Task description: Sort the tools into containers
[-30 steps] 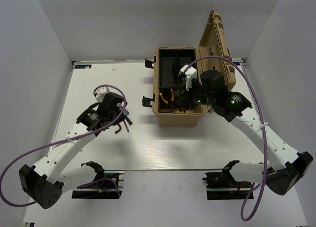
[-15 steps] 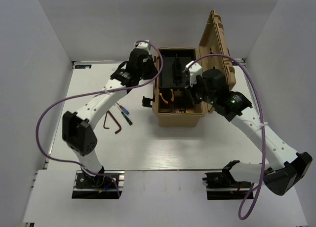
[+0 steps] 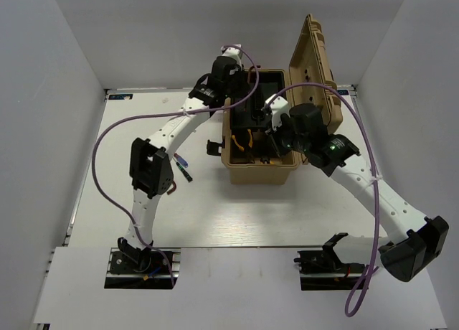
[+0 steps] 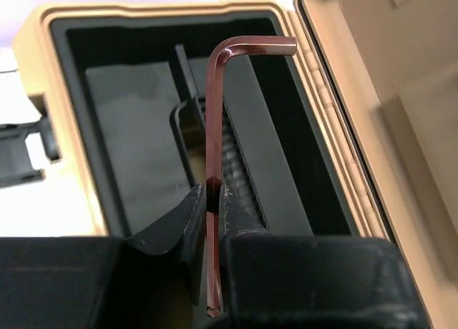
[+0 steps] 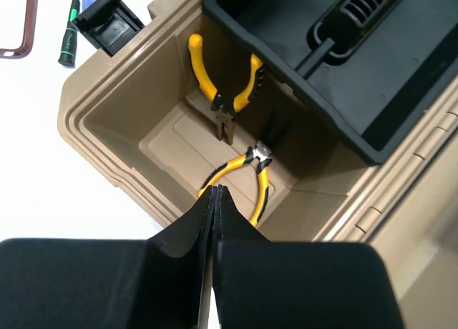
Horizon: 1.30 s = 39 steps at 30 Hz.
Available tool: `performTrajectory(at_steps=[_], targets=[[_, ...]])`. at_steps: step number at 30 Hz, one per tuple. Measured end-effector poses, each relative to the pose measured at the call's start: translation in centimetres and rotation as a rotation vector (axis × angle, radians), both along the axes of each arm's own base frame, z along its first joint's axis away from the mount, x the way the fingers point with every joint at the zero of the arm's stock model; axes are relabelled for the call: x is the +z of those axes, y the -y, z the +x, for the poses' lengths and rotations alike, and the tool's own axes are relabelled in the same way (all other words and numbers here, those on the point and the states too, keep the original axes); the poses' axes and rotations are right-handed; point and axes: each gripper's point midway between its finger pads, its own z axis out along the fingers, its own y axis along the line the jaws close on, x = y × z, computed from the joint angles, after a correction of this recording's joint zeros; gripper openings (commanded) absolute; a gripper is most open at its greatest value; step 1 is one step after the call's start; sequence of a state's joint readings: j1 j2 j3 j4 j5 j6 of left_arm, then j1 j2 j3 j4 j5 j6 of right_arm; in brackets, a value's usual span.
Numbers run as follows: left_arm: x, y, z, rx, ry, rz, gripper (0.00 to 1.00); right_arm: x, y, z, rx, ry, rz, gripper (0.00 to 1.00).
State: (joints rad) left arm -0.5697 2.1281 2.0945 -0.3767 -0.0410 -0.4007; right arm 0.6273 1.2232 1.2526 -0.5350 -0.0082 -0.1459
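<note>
The tan toolbox (image 3: pixel 259 171) stands open, its lid (image 3: pixel 313 64) upright. My left gripper (image 4: pixel 212 193) is shut on a reddish-brown L-shaped hex key (image 4: pixel 215 121) and holds it over the black tray (image 4: pixel 136 121) in the box's far half. In the top view the left gripper (image 3: pixel 246 106) is above that tray. My right gripper (image 5: pixel 215 193) is shut and empty above the box's near compartment; it also shows in the top view (image 3: pixel 272 145). Two yellow-and-black pliers (image 5: pixel 223 100) (image 5: pixel 247 173) lie on the compartment floor.
On the table left of the box lie a second brown hex key (image 5: pixel 21 30), a green-black screwdriver (image 5: pixel 67 41) and a blue-handled screwdriver (image 3: pixel 179 160). A black latch (image 5: pixel 109 20) sticks out from the box's left side. White walls enclose the table.
My left arm has swung from the table's left side up to the toolbox, carrying the hex key over the tray. The right gripper has stayed above the near compartment.
</note>
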Motion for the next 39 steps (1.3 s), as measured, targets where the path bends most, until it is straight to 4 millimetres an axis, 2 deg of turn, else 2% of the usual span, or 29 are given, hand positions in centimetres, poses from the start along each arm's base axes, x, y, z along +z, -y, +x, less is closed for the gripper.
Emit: performTrajectory(at_steps=[3,4,6,8,9,10,13,19,22,23,24,26,29,30,31,32,33,34,36,37,39], targets=[[-1.6,0.7,1.4,0.009,-0.009,0.007,0.0,-0.7,-0.1,-0.1,0.005,-0.009,-0.001,0.0],[-2.5,0.7,1.6,0.017,-0.023,0.018,0.11,-1.0,0.0,-0.1,0.005,-0.016,-0.004,0.0],[-3.9,0.3,1.9,0.034,-0.046,0.038,0.21,-1.5,0.2,-0.2,0.003,-0.025,-0.011,0.0],[-5.0,0.1,2.2,0.046,-0.061,0.054,0.42,-1.8,0.4,-0.2,0.0,-0.032,-0.013,0.0],[-5.5,-0.1,2.2,0.054,-0.07,0.061,0.49,-1.9,0.4,-0.2,0.0,-0.034,-0.014,0.03],[-5.7,-0.2,2.3,0.059,-0.073,0.065,0.56,-1.9,0.4,-0.2,0.001,-0.034,-0.014,0.1],[-5.6,-0.5,2.5,0.073,-0.069,0.067,0.66,-1.9,0.3,-0.3,0.006,-0.039,-0.008,0.19],[-4.6,-0.8,2.4,0.075,-0.063,0.064,0.68,-1.8,-0.6,-1.1,0.064,-0.058,0.018,0.3],[-2.1,-1.7,1.0,0.07,-0.046,0.062,0.59,-1.8,-1.5,-1.8,0.135,-0.08,0.035,0.31],[-1.3,-2.4,-0.2,0.071,-0.045,0.067,0.38,-1.8,-1.8,-2.1,0.158,-0.091,0.04,0.31],[-0.3,-3.7,-2.0,0.076,-0.047,0.073,0.24,-1.9,-2.2,-2.5,0.184,-0.106,0.045,0.24],[1.8,-6.7,-5.7,0.098,-0.036,0.074,0.02,-2.2,-3.0,-2.9,0.235,-0.126,0.049,0.01],[4.6,-12.3,-11.4,0.181,-0.002,0.058,0.0,-3.0,-4.6,-3.2,0.288,-0.177,0.033,0.0],[4.8,-14.5,-13.2,0.225,0.0,0.055,0.04,-3.2,-5.3,-3.2,0.306,-0.19,0.028,0.0],[4.5,-16.7,-14.7,0.277,-0.004,0.047,0.13,-3.4,-6.1,-3.1,0.324,-0.201,0.022,0.0],[3.8,-18.5,-15.8,0.327,-0.014,0.045,0.26,-3.4,-7.0,-3.0,0.345,-0.209,0.016,0.0],[2.5,-20.5,-17.1,0.383,-0.039,0.053,0.51,-3.3,-8.0,-2.9,0.364,-0.211,0.011,0.1],[0.8,-22.3,-18.1,0.44,-0.073,0.067,0.6,-3.3,-9.1,-3.0,0.386,-0.22,0.003,0.19],[-3.3,-25.4,-20.0,0.56,-0.17,0.107,0.71,-2.9,-11.4,-3.1,0.425,-0.222,0.001,0.3],[-5.0,-26.5,-21.1,0.609,-0.22,0.131,0.72,-2.8,-12.6,-3.2,0.443,-0.228,-0.001,0.35],[-7.7,-28.7,-23.5,0.711,-0.305,0.167,0.72,-2.5,-15.6,-2.9,0.475,-0.232,0.004,0.37]])
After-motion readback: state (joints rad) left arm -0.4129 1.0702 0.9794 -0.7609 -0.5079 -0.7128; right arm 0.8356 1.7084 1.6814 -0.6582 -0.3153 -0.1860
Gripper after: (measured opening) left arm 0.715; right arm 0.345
